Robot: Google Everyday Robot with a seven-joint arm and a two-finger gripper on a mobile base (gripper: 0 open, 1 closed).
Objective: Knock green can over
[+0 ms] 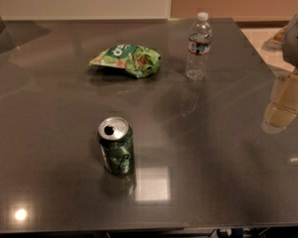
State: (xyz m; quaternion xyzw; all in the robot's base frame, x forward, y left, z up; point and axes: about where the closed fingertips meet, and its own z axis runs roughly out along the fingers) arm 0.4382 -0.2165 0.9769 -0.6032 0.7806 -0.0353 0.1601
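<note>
The green can [116,146] stands upright on the dark grey table [218,172], front and left of centre. It is dark green with a lighter swirl pattern, and its silver top shows the open pull-tab hole. My gripper [282,108] is at the right edge of the view, pale and blocky, high over the table's right side. It is well to the right of the can and a little farther back, and it touches nothing.
A crumpled green and white snack bag [128,59] lies behind the can. A clear plastic water bottle [198,47] stands upright at the back right. The table's front edge runs along the bottom of the view.
</note>
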